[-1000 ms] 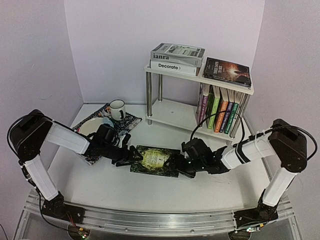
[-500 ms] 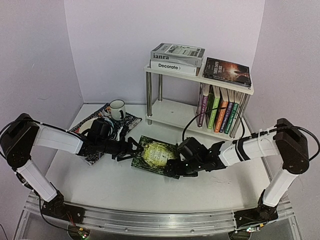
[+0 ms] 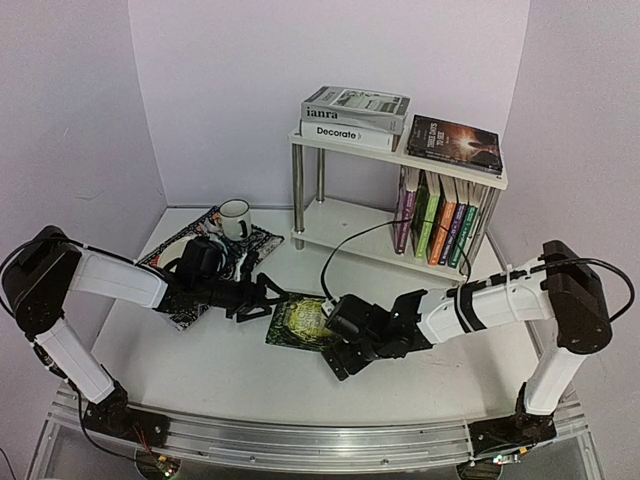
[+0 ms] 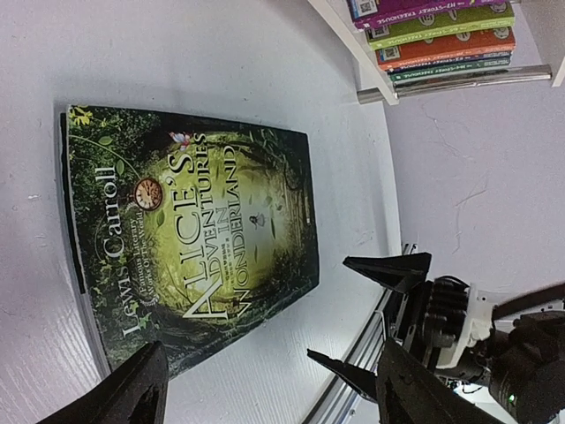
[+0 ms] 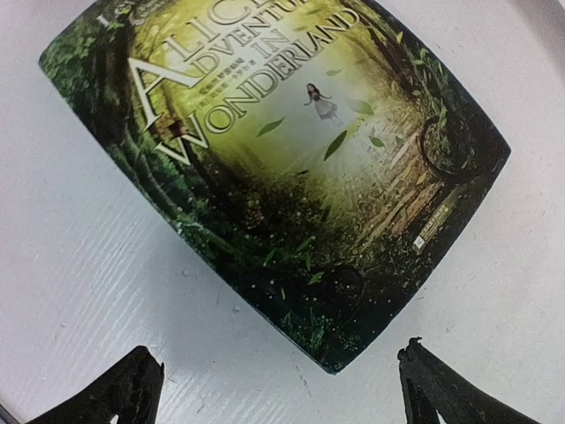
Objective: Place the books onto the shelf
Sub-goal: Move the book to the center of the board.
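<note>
Seen from above, a white table [image 3: 200,370] with two black-and-white arms reaching in from its near edge.

Mid-table, one book [image 3: 295,318] lies flat, cover up, a green "Alice's Adventures in Wonderland". It sits between the grippers. The left gripper [image 3: 262,298] is at its left edge with jaws spread wide, holding nothing. The right gripper [image 3: 333,342] is at its right edge, jaws also wide and empty. Its wrist view shows both fingertips just short of the book's corner.

The step in hand looks like lifting this book. It is thin and flush with the table, so a finger probably has to slip under one edge while the other gripper braces the opposite edge against sliding. A pinch near the spine should flex least.

Behind on the left, a mug [image 3: 235,217] stands on a placemat [image 3: 262,240], just beside the left arm.

At the back right stands the shelf [image 3: 340,222]. Its top board carries flat stacks. Its lower board holds an upright row [image 3: 440,225] at the right, with bare room left of it. Chrome legs [image 3: 298,195] frame that gap. The right wall is close, and the right arm's cable [image 3: 350,240] loops in front.
</note>
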Robot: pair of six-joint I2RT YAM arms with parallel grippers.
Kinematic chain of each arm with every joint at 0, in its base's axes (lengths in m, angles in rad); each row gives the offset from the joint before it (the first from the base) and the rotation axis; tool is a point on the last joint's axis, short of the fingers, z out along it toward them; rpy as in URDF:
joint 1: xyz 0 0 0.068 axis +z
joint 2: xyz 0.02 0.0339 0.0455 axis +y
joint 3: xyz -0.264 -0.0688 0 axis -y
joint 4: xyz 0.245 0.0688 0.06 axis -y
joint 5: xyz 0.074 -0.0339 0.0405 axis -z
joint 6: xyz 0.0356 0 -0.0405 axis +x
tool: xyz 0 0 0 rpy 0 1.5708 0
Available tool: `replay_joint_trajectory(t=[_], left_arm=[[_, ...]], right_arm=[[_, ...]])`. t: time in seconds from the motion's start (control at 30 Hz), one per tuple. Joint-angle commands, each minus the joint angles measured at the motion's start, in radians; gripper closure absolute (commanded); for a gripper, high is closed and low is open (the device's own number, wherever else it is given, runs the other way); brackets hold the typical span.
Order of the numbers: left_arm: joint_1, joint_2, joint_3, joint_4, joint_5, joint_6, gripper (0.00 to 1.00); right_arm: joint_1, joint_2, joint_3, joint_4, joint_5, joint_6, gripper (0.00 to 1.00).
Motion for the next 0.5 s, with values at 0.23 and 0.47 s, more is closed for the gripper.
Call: replay_joint_trajectory(t=[0.23,0.47], left_arm=[[-0.004,0.009,-0.074,0.04,-0.068,0.026,0.17],[-0.004,0.043,-0.096,0.036,-0.028,0.015,0.18]], right_arm=[[0.036,0.057,0.144,-0.154,0.16,-0.248,0.05],[0.031,0.065,0.157,-0.167,0.183,-0.423,0.09]])
